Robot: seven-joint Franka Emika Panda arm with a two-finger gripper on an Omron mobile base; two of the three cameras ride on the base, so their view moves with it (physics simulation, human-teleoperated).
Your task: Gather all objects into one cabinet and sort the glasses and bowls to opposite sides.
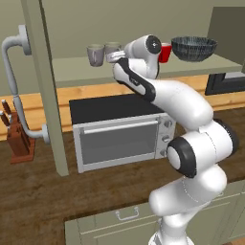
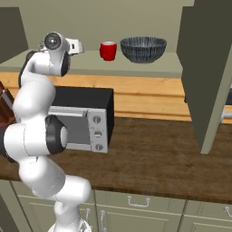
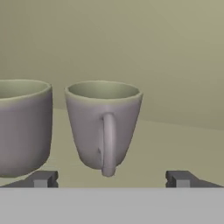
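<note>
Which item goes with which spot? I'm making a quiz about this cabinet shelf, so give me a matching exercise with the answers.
Things:
1. bowl
2. red cup
3. two grey mugs
4. gripper

Descriptions:
A. left part of the shelf, side by side
B. jaws wide apart, a mug handle straight ahead between them
C. right end of the shelf, dark and ribbed
D. just left of the bowl

Pairs: 1-C, 2-D, 3-A, 4-B

Two dull-grey mugs [image 3: 103, 124] [image 3: 22, 124] with pale olive interiors; one bright red cup [image 2: 108, 50]; one dark grey bowl [image 2: 143, 49] with a fine criss-cross ribbed pattern. Olive-grey cabinet shelf [image 2: 149, 67] and door [image 1: 45, 86], pale grey handle [image 1: 12, 76]. Silver toaster oven [image 1: 122, 136] with black top, on brown wood-grain counter [image 2: 154, 158].
</note>
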